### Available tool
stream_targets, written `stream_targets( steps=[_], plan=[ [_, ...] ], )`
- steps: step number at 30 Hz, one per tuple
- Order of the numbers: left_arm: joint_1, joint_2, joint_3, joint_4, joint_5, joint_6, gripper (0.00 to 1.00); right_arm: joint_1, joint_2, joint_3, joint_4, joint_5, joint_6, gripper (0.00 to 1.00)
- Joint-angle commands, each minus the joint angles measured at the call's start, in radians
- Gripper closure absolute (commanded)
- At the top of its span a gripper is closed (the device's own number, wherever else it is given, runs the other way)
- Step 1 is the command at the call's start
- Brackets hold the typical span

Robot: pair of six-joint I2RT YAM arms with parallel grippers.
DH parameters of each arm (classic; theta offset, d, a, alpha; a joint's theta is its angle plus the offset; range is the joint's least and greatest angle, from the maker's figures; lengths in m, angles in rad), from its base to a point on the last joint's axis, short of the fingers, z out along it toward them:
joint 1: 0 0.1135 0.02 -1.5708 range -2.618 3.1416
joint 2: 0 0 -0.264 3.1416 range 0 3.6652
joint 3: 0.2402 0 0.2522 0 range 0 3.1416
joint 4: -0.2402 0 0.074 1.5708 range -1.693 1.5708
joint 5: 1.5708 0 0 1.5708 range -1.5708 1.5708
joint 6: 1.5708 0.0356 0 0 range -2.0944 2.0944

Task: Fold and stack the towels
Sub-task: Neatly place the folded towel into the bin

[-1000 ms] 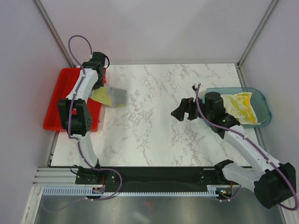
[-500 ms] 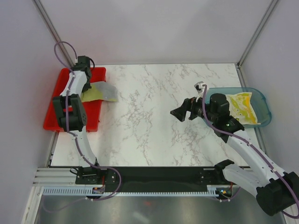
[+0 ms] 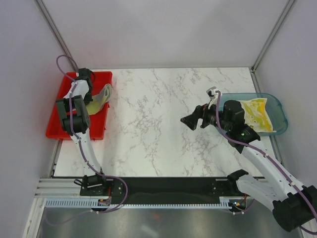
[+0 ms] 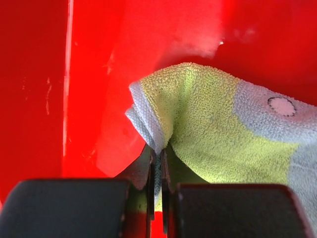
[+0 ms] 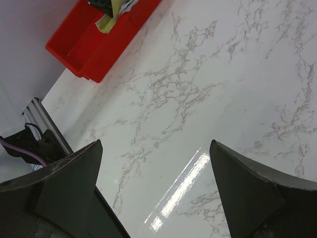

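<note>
A yellow-green and grey towel (image 4: 218,129) hangs bunched from my left gripper (image 4: 158,151), which is shut on a folded edge of it just above the red tray's floor. From above, that towel (image 3: 103,94) drapes over the right part of the red tray (image 3: 57,121), with the left gripper (image 3: 88,95) beside it. A yellow and white towel (image 3: 255,113) lies crumpled in the teal bin (image 3: 283,119) at the right. My right gripper (image 3: 190,120) hovers over the marble table left of the bin. It is open (image 5: 155,144) with nothing between its fingers.
The red tray (image 5: 94,54) sits at the table's left edge, the teal bin at the right edge. Grey walls enclose the table on three sides. The arm bases and a black rail run along the near edge.
My left gripper has carried the yellow-green towel leftward, from over the tray's right rim to inside the red tray. The right arm has shifted only slightly.
</note>
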Motion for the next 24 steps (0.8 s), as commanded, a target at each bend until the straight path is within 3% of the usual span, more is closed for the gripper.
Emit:
stream_targets(
  steps=[1,10,15,20,24],
  plan=[
    [0.042,0.013,0.029,0.067,-0.053,0.055,0.98,0.005,-0.015,0.01,0.007,0.018,-0.024,0.02],
    [0.169,0.036,0.109,0.078,0.022,0.043,0.9,0.005,0.0,0.007,0.007,0.024,-0.034,0.02],
    [0.174,0.036,0.167,0.082,0.215,0.012,0.51,0.006,0.026,0.013,0.015,0.023,-0.034,0.02],
    [0.142,-0.001,0.182,0.087,0.307,-0.005,0.45,0.005,0.032,0.013,0.025,0.023,-0.031,0.02],
    [0.1,-0.041,0.208,0.102,0.278,-0.037,0.42,0.003,0.029,0.01,0.025,0.026,-0.028,0.02]
  ],
)
